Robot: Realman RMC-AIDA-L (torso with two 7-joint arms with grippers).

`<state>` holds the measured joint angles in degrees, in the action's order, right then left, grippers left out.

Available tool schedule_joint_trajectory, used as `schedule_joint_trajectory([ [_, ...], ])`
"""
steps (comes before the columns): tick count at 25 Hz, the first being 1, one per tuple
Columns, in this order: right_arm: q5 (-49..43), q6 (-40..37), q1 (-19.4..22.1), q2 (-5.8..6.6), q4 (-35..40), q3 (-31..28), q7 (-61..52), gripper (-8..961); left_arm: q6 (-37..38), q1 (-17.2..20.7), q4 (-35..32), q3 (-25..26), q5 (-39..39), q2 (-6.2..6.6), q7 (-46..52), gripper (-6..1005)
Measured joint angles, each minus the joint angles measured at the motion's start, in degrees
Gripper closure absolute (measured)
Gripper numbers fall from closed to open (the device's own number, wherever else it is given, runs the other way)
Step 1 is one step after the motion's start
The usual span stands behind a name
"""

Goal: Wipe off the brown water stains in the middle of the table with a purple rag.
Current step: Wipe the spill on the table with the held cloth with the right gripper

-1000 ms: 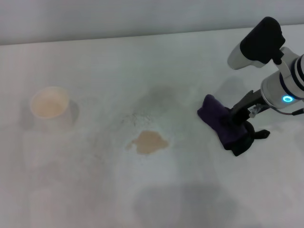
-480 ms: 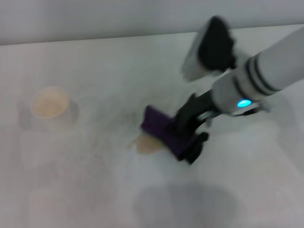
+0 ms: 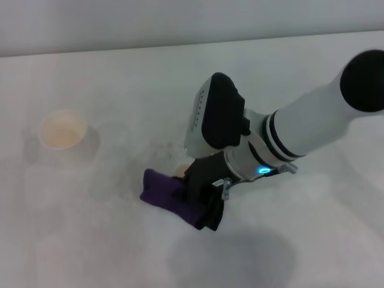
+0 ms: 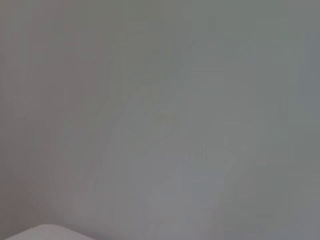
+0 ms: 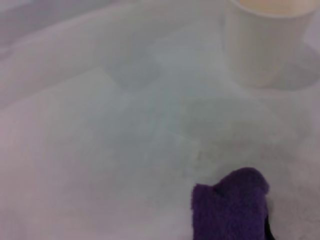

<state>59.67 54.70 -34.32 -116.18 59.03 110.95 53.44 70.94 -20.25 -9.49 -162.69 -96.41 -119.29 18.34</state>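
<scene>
Right gripper is dragging purple rag, clamped, leftward over brown water stains | step: wiping pass, stain showing just behind rag | next: sweeping back across it.

- Lighting is soft, even and diffuse; no glare appears on the surface.
- A faint broad shadow lies on the near surface below the right arm.
- The right wrist view is soft-focused; the left wrist view shows featureless grey.
</scene>
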Motion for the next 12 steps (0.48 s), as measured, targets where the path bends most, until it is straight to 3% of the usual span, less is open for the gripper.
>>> schedule_joint_trajectory([
  [4, 0.4, -5.3, -0.4, 0.06, -3.7, -0.5, 0.3, 846, 0.0, 0.0, 0.0, 0.2, 0.0, 0.03, 0.2, 122],
  [12, -2.5, -7.3, -1.3, 0.71, -9.8, -12.3, 0.3, 847, 0.1, 0.1, 0.0, 0.4, 0.0, 0.04, 0.2, 123],
])
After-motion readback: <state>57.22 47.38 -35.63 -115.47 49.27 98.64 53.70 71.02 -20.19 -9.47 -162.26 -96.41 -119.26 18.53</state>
